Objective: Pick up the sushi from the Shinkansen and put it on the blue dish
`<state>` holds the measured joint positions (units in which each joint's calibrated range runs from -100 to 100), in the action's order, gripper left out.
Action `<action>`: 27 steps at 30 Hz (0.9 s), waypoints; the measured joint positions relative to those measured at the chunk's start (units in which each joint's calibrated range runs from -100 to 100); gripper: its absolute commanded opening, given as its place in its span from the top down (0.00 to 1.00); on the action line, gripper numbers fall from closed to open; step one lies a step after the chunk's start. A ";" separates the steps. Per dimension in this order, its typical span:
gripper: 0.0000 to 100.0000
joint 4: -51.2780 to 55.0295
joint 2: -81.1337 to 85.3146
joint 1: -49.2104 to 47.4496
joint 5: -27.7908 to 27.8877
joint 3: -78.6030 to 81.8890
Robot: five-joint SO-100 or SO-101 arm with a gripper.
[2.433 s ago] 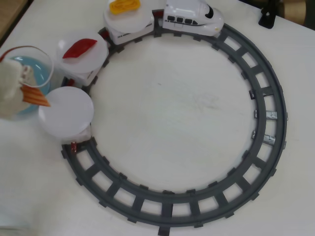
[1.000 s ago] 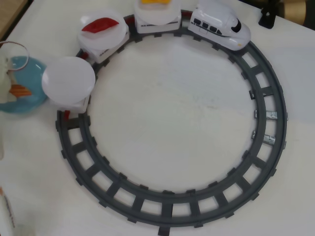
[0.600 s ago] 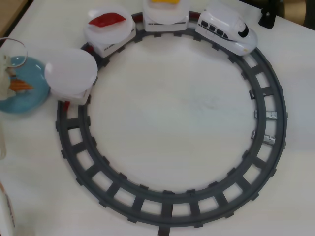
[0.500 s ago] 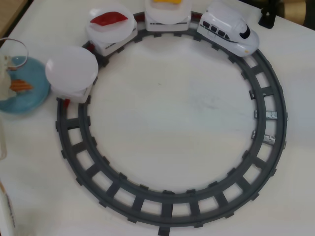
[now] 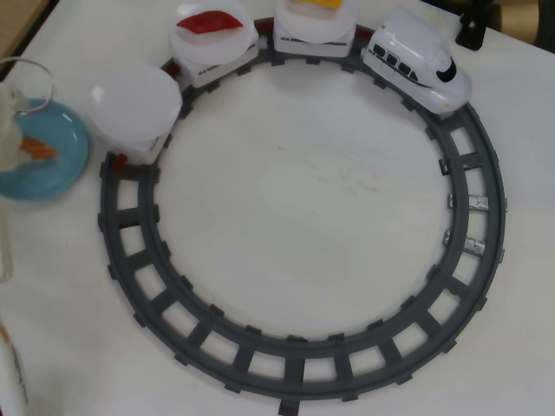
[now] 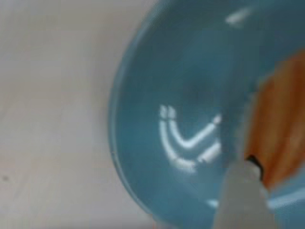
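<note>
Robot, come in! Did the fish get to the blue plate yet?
Gripper over round light-blue glossy dish, open or shut unclear. Small striped orange sushi at the dish. Nothing blocking.

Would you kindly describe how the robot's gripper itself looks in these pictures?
Little shows. In the overhead view the gripper is a pale, whitish, partly translucent shape at the left edge. In the wrist view one blurred off-white finger rises from below. A thin, pale cable-like loop shows beside the gripper in the overhead view; no markings are discernible.

Toy track and leftover pieces on a pale table
A dark grey ring of track (image 5: 295, 368) lies on the white tabletop (image 5: 303, 199); at the overhead view's top, a red pointed piece (image 5: 212, 22) and a yellow-orange piece (image 5: 316, 3) sit
</note>
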<state>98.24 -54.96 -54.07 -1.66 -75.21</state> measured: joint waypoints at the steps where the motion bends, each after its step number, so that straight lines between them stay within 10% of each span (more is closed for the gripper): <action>1: 0.73 0.00 2.36 0.08 0.00 1.56; 15: 0.97 0.00 40.74 0.16 0.00 40.53; 27: 0.97 -2.77 67.82 0.57 0.00 71.27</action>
<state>95.46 12.86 -53.49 -1.66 -3.93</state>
